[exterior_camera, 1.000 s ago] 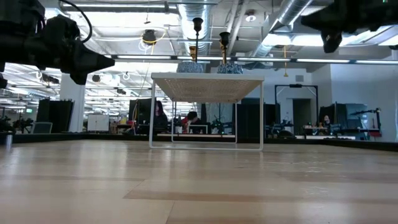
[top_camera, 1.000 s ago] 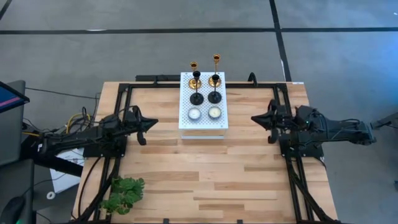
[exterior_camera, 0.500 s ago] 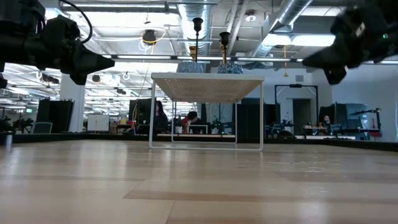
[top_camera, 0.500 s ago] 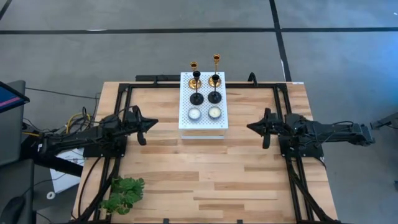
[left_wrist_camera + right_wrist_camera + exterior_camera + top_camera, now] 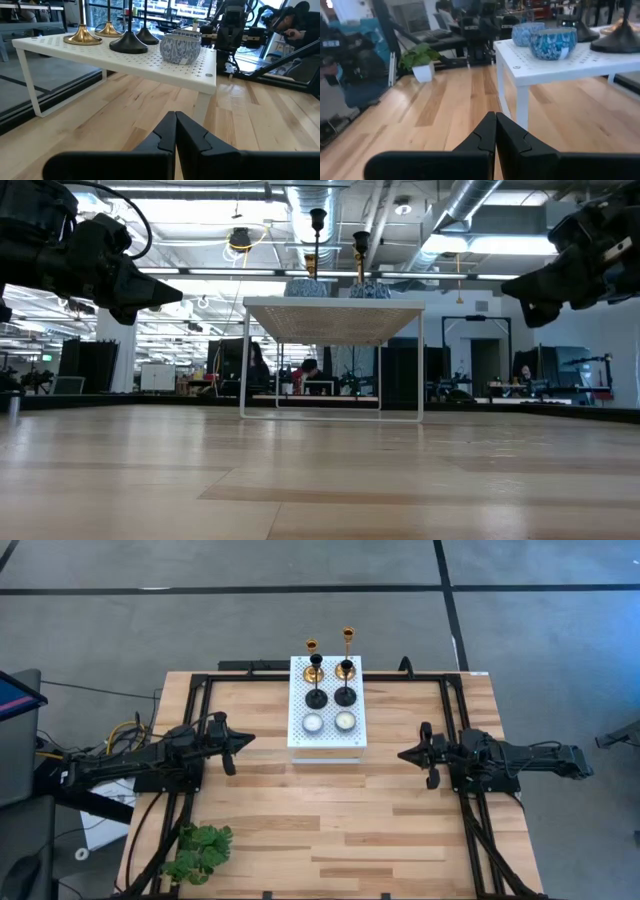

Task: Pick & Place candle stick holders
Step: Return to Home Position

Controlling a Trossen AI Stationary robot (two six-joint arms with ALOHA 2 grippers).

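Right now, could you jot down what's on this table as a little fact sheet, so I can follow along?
Surface: wooden table
Shelf: white perforated shelf, far middle of the table
Back row: two gold candle stick holders, upright
Middle row: two black candle stick holders, upright
Front row: two candles in patterned cups
Left arm: left tool shut, holding nothing, left of the shelf
Right arm: right tool shut, holding nothing, right of the shelf
Corner: green plant, near left

Robotics lab, exposed ceiling ducts [image 5: 296, 202], taped concrete floor [image 5: 200, 630], seated people [image 5: 306, 370] behind
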